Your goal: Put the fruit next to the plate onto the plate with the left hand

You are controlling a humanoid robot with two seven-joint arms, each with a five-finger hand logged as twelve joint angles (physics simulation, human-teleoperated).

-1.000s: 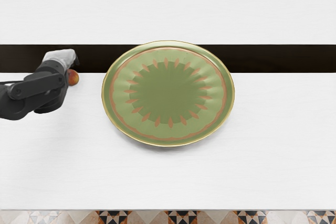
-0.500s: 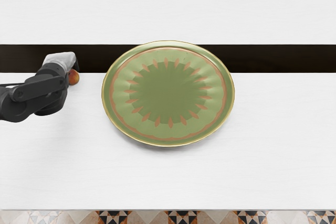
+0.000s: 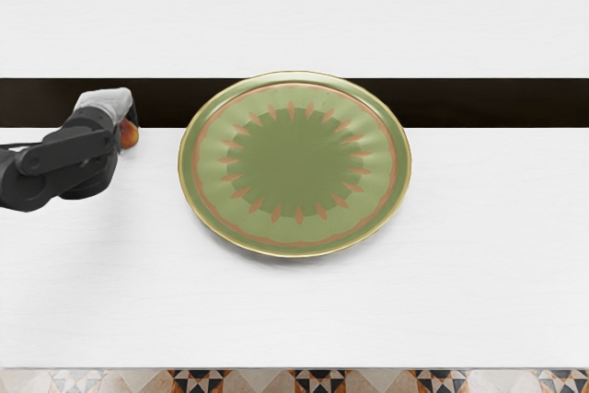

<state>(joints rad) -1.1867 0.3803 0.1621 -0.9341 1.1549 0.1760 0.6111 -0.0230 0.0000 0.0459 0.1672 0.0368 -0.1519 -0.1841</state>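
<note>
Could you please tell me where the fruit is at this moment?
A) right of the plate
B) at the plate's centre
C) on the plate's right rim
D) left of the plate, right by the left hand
D: the fruit shows as a small red-orange patch at the edge of the left hand, left of the plate and apart from it; the plate bears nothing.

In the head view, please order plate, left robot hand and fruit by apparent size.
1. plate
2. left robot hand
3. fruit, mostly hidden behind the robot hand, so less sure
</note>
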